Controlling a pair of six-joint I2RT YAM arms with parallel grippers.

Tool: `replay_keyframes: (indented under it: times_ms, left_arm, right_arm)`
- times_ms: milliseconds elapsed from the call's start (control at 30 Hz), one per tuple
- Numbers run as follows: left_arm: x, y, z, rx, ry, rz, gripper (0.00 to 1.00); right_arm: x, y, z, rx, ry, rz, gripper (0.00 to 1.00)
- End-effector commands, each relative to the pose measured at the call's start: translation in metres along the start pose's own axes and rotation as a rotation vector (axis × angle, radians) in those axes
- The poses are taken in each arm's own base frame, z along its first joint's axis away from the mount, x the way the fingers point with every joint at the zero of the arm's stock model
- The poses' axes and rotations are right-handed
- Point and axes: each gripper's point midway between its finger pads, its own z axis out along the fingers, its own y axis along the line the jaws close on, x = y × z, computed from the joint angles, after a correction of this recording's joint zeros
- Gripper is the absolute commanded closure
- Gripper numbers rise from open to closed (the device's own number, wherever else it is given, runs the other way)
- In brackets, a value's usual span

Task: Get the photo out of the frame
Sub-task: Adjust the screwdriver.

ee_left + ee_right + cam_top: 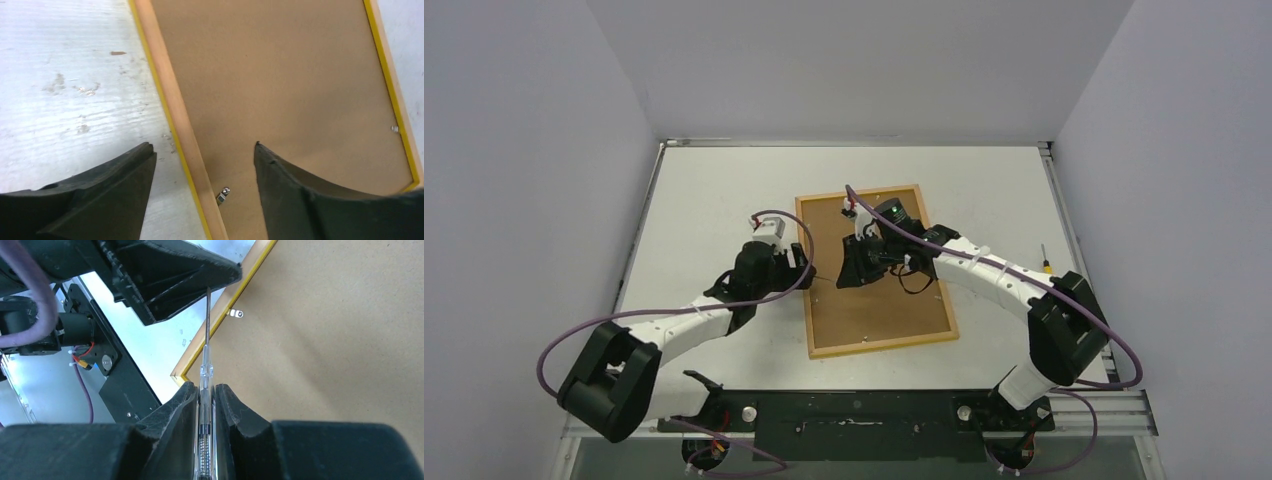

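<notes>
The frame lies face down, its brown backing up and its light wood rim edged in yellow. The photo is hidden under the backing. My left gripper is open above the frame's left rim, one finger over the table and the other over the backing, with a small metal tab between them. My right gripper is shut on a clear-handled screwdriver. Its thin shaft points toward the left rim and ends under a left finger, close to a tab.
A small yellow-handled screwdriver lies on the table to the right of the frame. Another metal tab sits at the frame's far rim. Purple cables trail along both arms. Grey walls close in the white table on three sides.
</notes>
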Motion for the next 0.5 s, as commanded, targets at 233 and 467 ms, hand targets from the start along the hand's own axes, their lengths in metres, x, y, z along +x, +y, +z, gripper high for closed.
replay_keyframes:
  times_ms: [233,467]
  left_arm:
    - [-0.036,-0.007,-0.034,0.036,-0.198,-0.003,0.16]
    - [-0.028,-0.035,-0.029,0.185,-0.162,0.028,0.16]
  right_arm:
    - [-0.021,-0.015,-0.019,0.096,-0.087,0.008,0.95]
    - [-0.018,-0.001,-0.013,0.015,-0.079,0.000,0.95]
